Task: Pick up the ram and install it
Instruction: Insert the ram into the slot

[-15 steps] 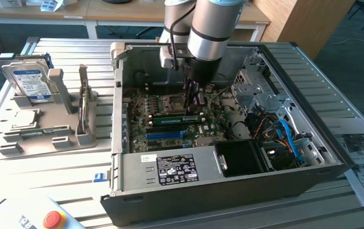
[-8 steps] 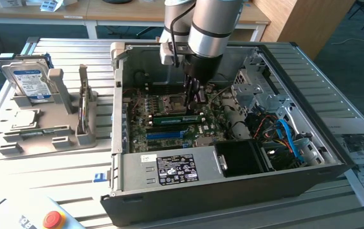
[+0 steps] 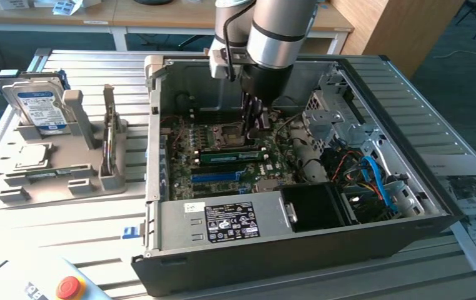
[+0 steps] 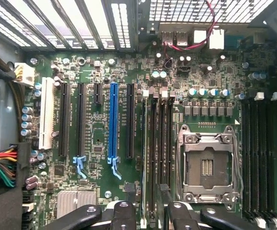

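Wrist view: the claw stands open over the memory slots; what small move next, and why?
Probably a straight lift clear of the case: the claw is open, holding nothing, and the ram seems already seated beside the CPU socket.

arm upright, hand (image 3: 258, 120) pointing down, fingers (image 4: 120, 214) apart

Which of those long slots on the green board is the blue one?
The blue slot is the fourth long one counting from the white slot. The long slots between them and just past it are black.
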`<state>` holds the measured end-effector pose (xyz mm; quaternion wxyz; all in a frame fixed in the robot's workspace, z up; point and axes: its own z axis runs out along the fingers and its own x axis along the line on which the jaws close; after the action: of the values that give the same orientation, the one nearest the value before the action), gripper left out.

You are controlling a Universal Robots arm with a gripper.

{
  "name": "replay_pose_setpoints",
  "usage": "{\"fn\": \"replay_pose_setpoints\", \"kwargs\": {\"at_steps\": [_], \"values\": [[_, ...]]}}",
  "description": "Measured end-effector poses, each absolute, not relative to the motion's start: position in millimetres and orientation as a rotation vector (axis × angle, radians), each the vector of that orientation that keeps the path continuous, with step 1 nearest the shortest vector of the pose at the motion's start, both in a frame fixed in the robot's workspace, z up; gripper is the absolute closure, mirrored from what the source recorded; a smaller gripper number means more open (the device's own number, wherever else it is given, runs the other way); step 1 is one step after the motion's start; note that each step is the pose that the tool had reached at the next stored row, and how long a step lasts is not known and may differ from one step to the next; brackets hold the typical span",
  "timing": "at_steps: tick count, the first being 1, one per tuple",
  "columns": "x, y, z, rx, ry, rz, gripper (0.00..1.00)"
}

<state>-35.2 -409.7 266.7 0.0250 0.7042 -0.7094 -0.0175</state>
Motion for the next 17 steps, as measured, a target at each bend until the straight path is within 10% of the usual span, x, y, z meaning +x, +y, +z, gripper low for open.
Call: {"fn": "replay_pose_setpoints", "kwargs": {"at_steps": [17], "values": [[-35,-410,291,2.178,-2.194,-0.054,0.69]]}}
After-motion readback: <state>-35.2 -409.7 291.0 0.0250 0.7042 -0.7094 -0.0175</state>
